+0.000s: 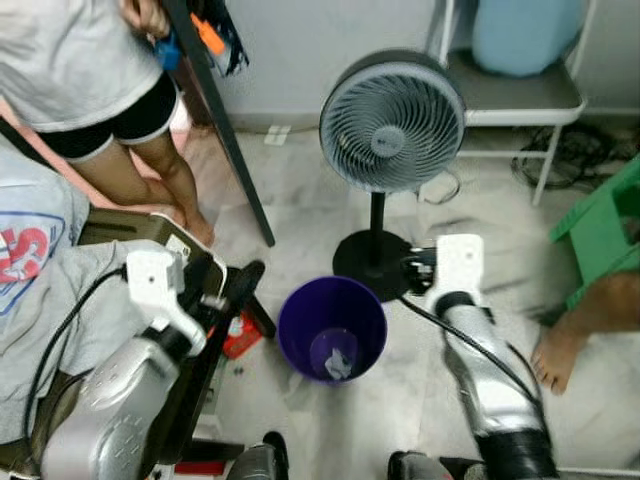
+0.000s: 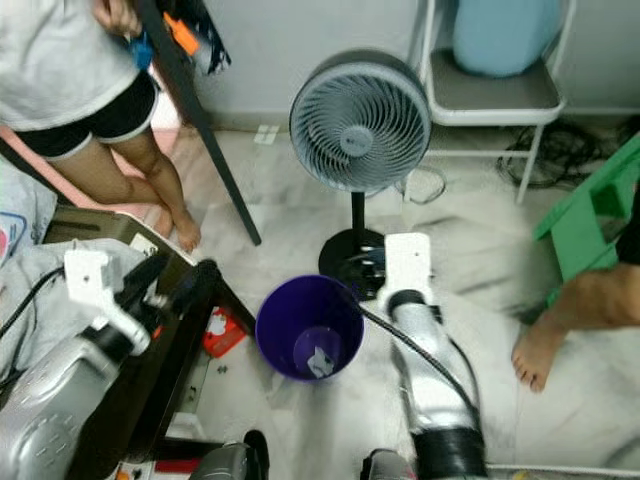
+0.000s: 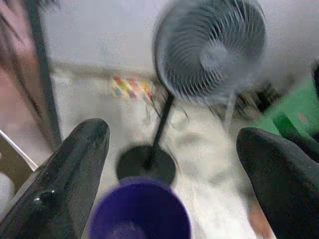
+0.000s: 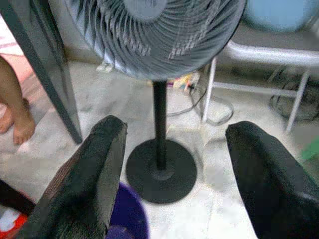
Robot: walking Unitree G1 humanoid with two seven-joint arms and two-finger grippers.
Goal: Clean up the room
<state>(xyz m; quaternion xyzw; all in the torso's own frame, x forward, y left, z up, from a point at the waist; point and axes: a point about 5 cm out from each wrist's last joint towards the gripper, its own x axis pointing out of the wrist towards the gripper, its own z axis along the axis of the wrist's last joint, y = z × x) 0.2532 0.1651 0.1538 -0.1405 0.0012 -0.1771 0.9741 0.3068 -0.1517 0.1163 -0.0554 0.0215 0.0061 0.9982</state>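
Note:
A purple bin (image 1: 332, 328) stands on the pale floor between my two arms, with a crumpled white scrap (image 1: 340, 358) lying at its bottom. My left gripper (image 1: 228, 270) hovers just left of the bin's rim. In the left wrist view it (image 3: 172, 134) is open with nothing between the fingers, and the bin (image 3: 139, 211) sits low ahead. My right gripper (image 1: 415, 268) is right of the bin, over the fan's base. The right wrist view shows it (image 4: 175, 127) open and holding nothing. A red packet (image 1: 240, 335) lies on the floor left of the bin.
A grey standing fan (image 1: 392, 120) rises right behind the bin. A person (image 1: 90, 70) stands at the back left beside a slanted black pole (image 1: 225, 130). Another person's bare foot (image 1: 560, 350) and a green stool (image 1: 605, 225) are on the right. Grey clothing (image 1: 40, 270) lies on the left.

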